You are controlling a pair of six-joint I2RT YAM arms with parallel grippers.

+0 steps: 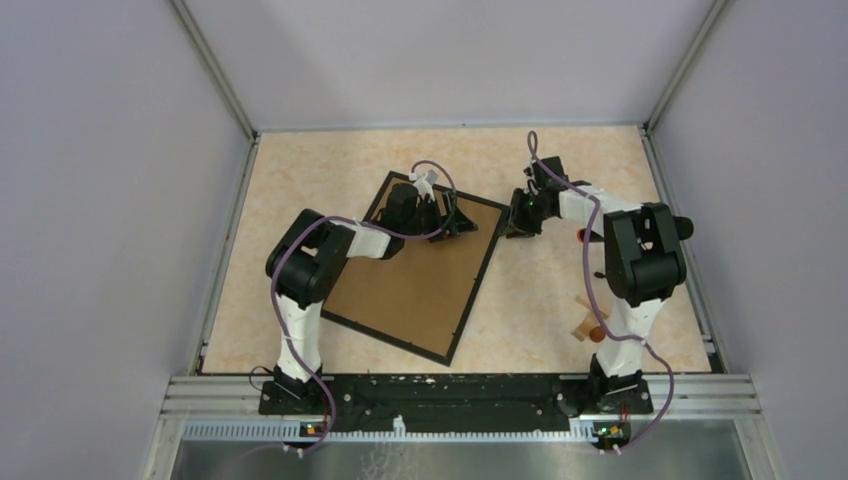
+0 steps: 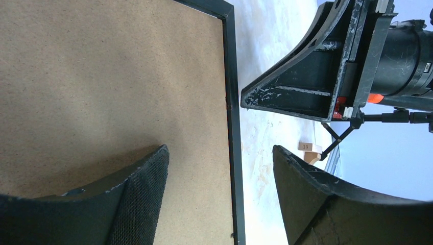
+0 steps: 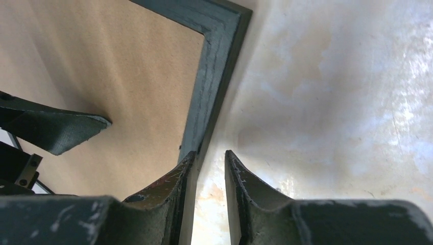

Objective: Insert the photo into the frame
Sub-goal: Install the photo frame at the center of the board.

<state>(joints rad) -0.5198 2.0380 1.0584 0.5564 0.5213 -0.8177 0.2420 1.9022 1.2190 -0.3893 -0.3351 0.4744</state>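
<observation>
The frame lies flat and turned at an angle on the table, its thin black border around a brown backing board. No photo shows in any view. My left gripper is open and empty, low inside the frame's right border near its far right corner, both fingers over the board; its midpoint shows in the left wrist view. My right gripper sits just outside that corner. Its jaws stand a narrow gap apart with only table between them.
Small wooden blocks and an orange piece lie by the right arm's base; one block marked 39 shows in the left wrist view. Grey walls with metal rails enclose the table on three sides.
</observation>
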